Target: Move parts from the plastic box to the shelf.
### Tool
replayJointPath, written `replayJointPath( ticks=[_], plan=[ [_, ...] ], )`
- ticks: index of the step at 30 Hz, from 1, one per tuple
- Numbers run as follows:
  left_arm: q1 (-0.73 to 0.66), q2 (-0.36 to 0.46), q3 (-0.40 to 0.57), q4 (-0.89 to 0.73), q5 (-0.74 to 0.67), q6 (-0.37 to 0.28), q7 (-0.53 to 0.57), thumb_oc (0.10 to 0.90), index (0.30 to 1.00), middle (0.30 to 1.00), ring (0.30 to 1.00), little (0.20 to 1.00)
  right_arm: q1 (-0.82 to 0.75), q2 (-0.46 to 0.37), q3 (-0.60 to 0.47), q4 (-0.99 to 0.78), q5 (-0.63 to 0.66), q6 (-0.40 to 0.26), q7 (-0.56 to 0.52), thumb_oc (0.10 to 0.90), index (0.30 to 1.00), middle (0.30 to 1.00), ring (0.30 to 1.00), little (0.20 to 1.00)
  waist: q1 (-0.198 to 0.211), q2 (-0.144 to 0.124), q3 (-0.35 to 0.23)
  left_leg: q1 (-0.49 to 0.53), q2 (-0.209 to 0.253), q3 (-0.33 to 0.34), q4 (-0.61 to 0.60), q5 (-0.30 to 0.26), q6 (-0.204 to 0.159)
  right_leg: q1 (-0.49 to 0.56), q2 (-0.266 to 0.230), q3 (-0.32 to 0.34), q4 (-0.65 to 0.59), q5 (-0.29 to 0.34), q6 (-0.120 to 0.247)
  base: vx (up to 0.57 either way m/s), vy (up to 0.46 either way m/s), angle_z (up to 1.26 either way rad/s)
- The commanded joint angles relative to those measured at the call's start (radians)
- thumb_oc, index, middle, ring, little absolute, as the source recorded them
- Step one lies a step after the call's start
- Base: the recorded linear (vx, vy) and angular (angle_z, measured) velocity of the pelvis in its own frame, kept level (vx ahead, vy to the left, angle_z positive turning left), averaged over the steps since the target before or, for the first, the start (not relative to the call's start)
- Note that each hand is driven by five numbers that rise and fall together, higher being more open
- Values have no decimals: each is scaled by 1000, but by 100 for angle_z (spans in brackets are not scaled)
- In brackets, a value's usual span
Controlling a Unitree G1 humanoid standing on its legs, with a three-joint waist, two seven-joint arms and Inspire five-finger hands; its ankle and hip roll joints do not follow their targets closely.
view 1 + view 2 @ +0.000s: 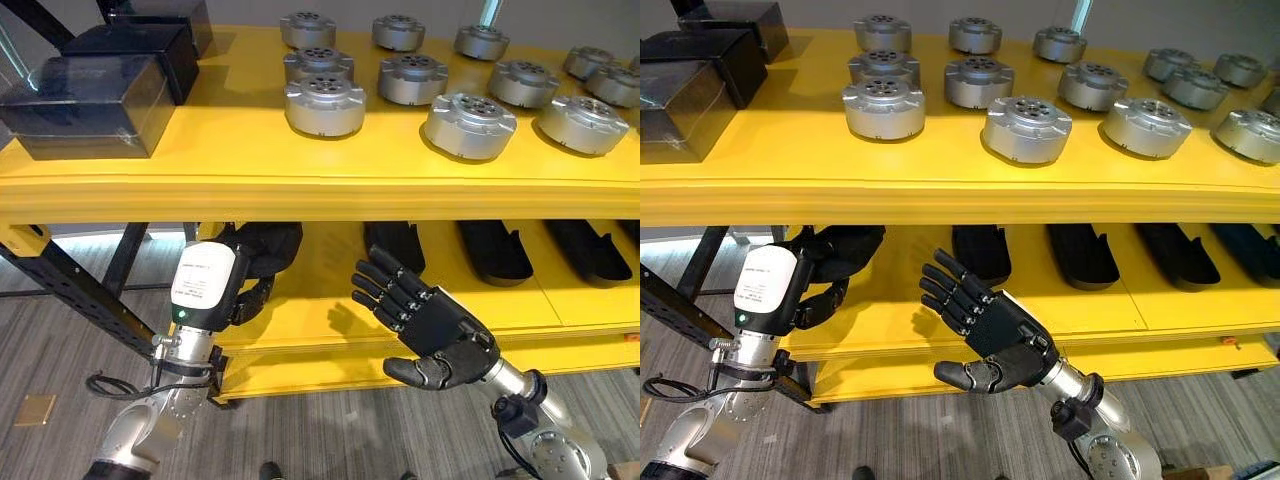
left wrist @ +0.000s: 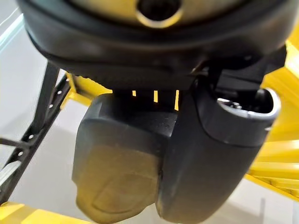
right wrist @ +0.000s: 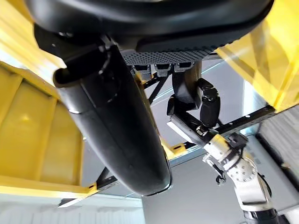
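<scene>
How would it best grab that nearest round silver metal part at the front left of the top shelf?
Probably from above or the front: the round silver metal part sits flat near the yellow shelf edge, so fingers could wrap its ribbed side wall. The open right hand is nearer.

I'm working in what looks like a workshop or parts store: a yellow metal shelf (image 1: 250, 170) carries rows of round silver machined metal parts (image 1: 325, 105) and dark translucent plastic boxes (image 1: 90, 105), with black moulded trays (image 1: 495, 250) on its lower level, above grey plank flooring (image 1: 330, 430).
</scene>
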Motion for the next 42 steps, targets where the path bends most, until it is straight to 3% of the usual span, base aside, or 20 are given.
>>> replayJointPath(
  ticks=[1,4,8,16,27,42],
  plan=[
    [-113,31,87,-112,30,-22,104,400,300,300,300,300,-66,9,-68,-121,85,-74,96,900,1000,1000,1000,1000,-28,26,-38,0,-17,-81,78,-83,59,-65,30,84,-46,85,59,68,-128,40],
    [-125,30,74,-103,32,11,116,400,300,300,300,300,-122,3,-42,-102,71,-49,90,900,1000,1000,1000,1000,-9,34,-36,7,0,-61,80,-69,40,-33,42,31,-48,45,50,89,-110,33],
    [-235,55,14,-73,33,67,104,400,300,300,300,300,-221,-21,11,-90,60,-85,16,900,1000,1000,1000,1000,12,26,-3,-60,25,-101,130,-60,11,-38,71,27,-25,-1,26,0,-125,4],
    [-415,94,-54,-20,22,182,139,400,300,300,300,300,-325,-34,34,-111,80,-140,-37,900,1000,1000,1000,1000,27,6,86,-190,49,-146,176,-41,-6,-104,99,30,-10,-15,10,-113,-114,18],
    [-641,113,-135,109,26,263,203,400,300,300,300,300,-470,-41,12,-103,60,-137,-29,900,1000,1000,1000,1000,1,36,204,-380,38,-183,272,-40,-17,-247,88,56,42,-34,-3,-127,39,2],
    [-754,59,-219,168,87,323,123,400,300,300,300,300,-586,-19,4,-118,22,-100,-14,900,1000,1000,1000,1000,-27,44,305,-561,21,-200,407,-68,-2,-463,63,81,202,-65,-11,-83,34,-1]
  ],
)
